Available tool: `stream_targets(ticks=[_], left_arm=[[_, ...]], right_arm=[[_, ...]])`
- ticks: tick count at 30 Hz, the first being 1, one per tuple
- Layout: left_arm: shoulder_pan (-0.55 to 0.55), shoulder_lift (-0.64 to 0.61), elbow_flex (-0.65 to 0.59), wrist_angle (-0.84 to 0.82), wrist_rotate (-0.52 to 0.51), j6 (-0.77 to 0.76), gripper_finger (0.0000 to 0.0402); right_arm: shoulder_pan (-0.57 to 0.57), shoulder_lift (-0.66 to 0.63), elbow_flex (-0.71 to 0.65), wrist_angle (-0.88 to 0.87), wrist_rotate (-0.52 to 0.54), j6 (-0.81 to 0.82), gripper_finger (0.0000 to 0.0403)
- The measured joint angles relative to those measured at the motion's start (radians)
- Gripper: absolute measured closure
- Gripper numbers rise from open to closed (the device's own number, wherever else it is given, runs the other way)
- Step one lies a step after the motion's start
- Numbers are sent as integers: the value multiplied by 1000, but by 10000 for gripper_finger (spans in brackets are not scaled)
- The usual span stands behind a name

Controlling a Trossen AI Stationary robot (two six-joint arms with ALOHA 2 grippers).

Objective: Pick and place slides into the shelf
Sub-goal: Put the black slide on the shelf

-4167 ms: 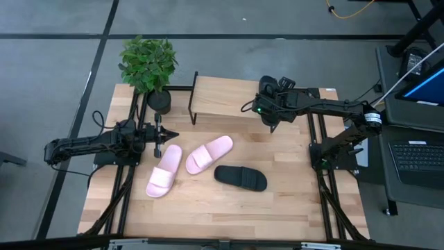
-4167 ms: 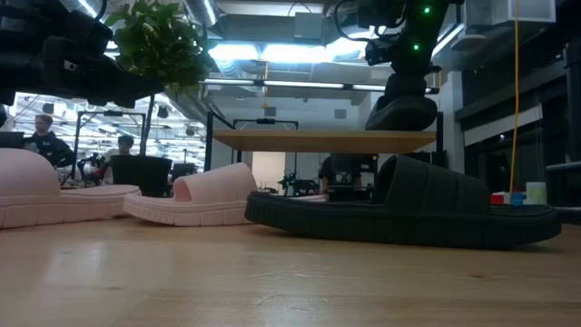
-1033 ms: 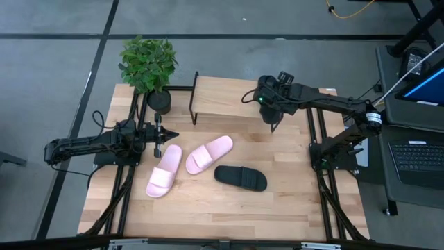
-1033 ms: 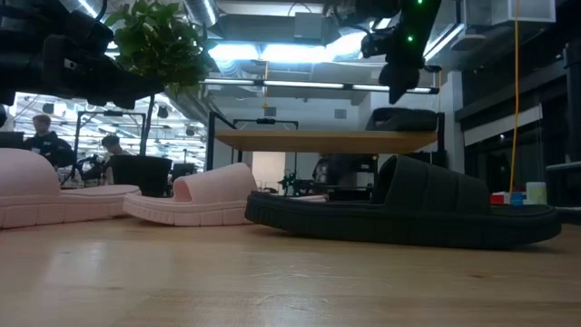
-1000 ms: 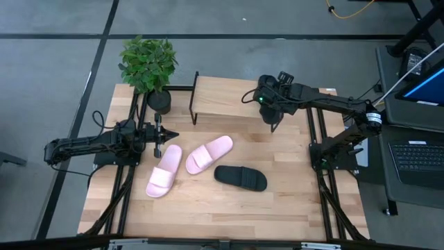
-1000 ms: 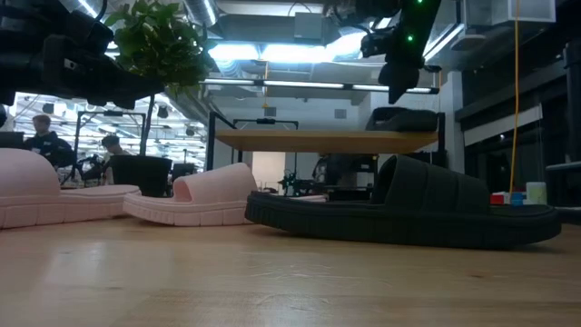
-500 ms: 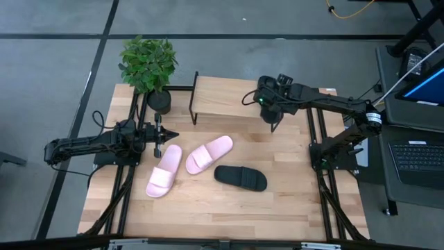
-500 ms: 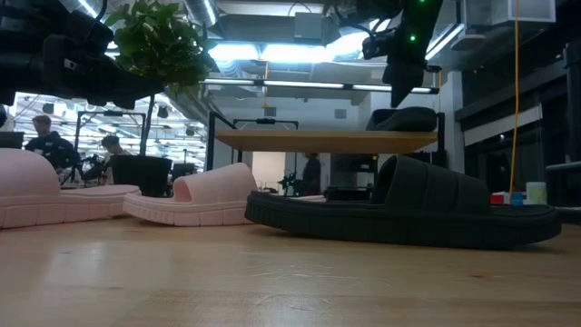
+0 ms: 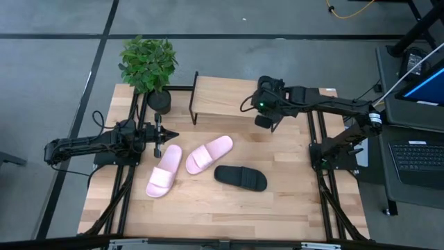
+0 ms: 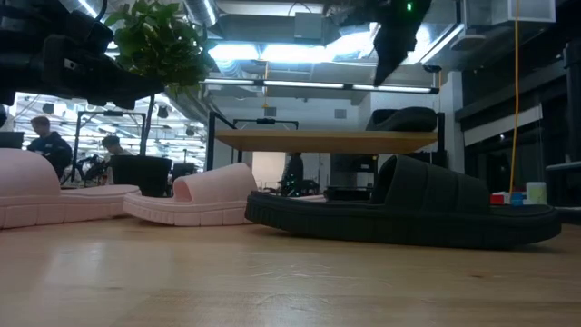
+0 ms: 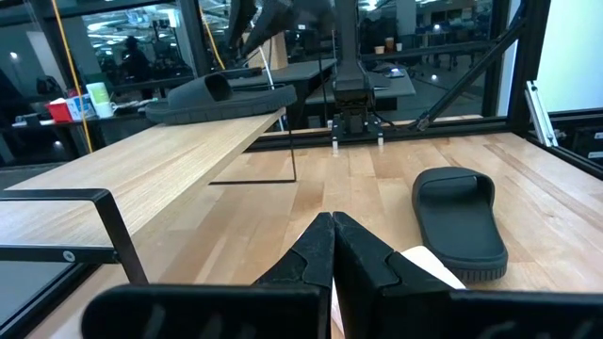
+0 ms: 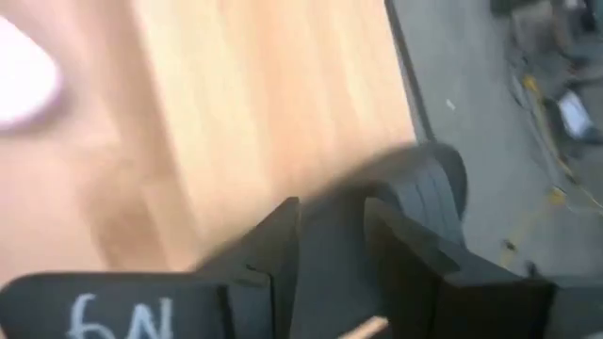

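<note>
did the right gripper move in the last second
Yes. The right gripper has pulled off the shelf edge toward the table's front, leaving the black slide on top.

Grey floor (image 9: 55,76) with dark seams, potted plant (image 9: 148,64), ceiling lights (image 10: 272,50), laptop (image 9: 416,154).

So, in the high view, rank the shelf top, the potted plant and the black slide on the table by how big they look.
1. Shelf top, clearly the largest.
2. Potted plant, its leaves spreading wider than the slide.
3. Black slide on the table, the smallest.
The plant stands taller, so nearer the camera, which may inflate it.
</note>
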Motion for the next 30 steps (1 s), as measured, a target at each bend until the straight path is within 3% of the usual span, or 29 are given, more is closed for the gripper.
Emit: stream_targets(ticks=[4, 9, 23, 30], left_arm=[[0, 0, 0, 0, 0, 0, 401], [0, 0, 0, -15, 0, -2, 401], [0, 0, 0, -61, 0, -86, 401], [0, 0, 0, -93, 0, -134, 401]], right_arm=[[32, -1, 42, 0, -16, 55, 303], [82, -7, -12, -21, -13, 125, 389], [348, -10, -222, 61, 38, 346, 399], [427, -79, -472, 327, 5, 437, 400]])
